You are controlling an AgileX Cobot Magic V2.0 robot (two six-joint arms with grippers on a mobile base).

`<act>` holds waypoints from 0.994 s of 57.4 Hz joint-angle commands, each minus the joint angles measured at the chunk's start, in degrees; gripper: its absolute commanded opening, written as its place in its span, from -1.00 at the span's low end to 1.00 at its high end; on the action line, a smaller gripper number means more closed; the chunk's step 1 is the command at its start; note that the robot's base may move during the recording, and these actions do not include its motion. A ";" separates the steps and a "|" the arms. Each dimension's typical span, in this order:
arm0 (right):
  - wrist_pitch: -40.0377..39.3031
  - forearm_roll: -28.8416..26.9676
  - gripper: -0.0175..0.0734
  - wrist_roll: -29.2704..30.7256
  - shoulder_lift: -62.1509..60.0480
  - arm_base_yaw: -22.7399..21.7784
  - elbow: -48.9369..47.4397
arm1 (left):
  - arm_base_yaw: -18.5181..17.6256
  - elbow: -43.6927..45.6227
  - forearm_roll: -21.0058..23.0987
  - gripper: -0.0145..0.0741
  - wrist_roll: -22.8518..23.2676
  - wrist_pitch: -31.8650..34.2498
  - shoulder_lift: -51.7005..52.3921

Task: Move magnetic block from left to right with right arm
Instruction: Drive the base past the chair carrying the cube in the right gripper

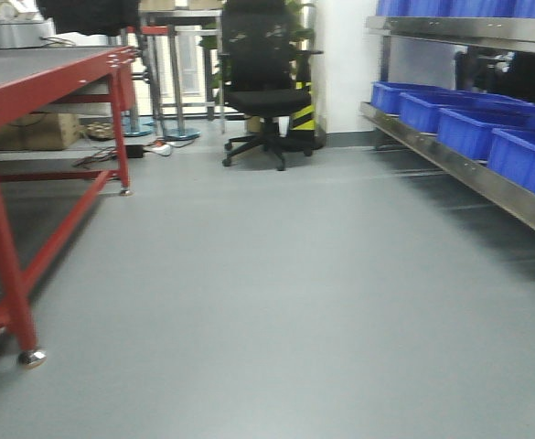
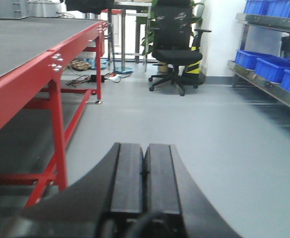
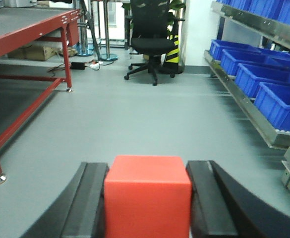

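The right hand (image 3: pixel 147 167) is clamped on the magnetic block (image 3: pixel 147 198). The red cube fills the whole gap between the two dark fingers (image 3: pixel 87 198), and its flat faces meet the pads on either side. How deep it sits in the grip is hidden below the frame edge.

The left hand (image 2: pixel 145 151) is pressed narrow, pad against pad, with nothing between.

The main risk is a drop. The right wrist view shows only bare grey floor (image 3: pixel 135 114) past the block and no bench surface under it. A slackened squeeze or a jerk in transit would likely send the cube down and away. Smooth faces held by friction alone could also let it twist.

Further out, the red-framed bench (image 3: pixel 30 29) stands to the left. The steel rack of blue bins (image 3: pixel 278 104) runs along the right, so a wide rightward swing could probably clip that rack.
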State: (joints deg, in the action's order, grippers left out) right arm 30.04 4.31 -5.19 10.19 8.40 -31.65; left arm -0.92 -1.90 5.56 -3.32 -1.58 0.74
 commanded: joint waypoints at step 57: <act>-5.49 0.53 -0.11 0.41 0.95 -0.26 -1.63 | 0.08 -0.47 0.27 -0.96 0.34 4.84 0.50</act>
State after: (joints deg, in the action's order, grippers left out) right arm 30.04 4.31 -5.19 10.19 8.40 -31.65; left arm -0.92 -1.90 5.56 -3.32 -1.58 0.74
